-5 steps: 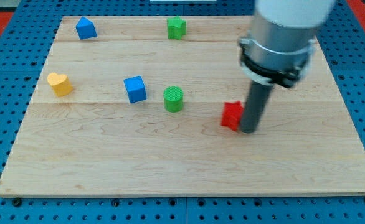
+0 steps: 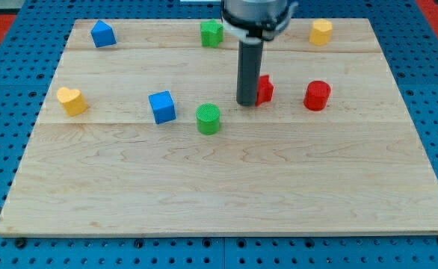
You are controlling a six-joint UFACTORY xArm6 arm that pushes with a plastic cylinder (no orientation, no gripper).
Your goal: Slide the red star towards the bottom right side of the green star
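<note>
The red star (image 2: 264, 89) sits on the wooden board (image 2: 219, 187) right of centre, partly hidden behind the rod. My tip (image 2: 247, 103) rests on the board touching the star's left side. The green star (image 2: 212, 32) stands near the view's top edge, above and to the left of the red star.
A red cylinder (image 2: 317, 96) stands right of the red star. A green cylinder (image 2: 208, 119) and a blue cube (image 2: 161, 107) lie left of my tip. A yellow heart (image 2: 71, 100) is at the left, a blue house-shaped block (image 2: 103, 33) top left, a yellow block (image 2: 321, 32) top right.
The rod has moved up and left, from the red star's right side to its left. The red star has moved up and slightly left. The red cylinder and yellow block are now uncovered.
</note>
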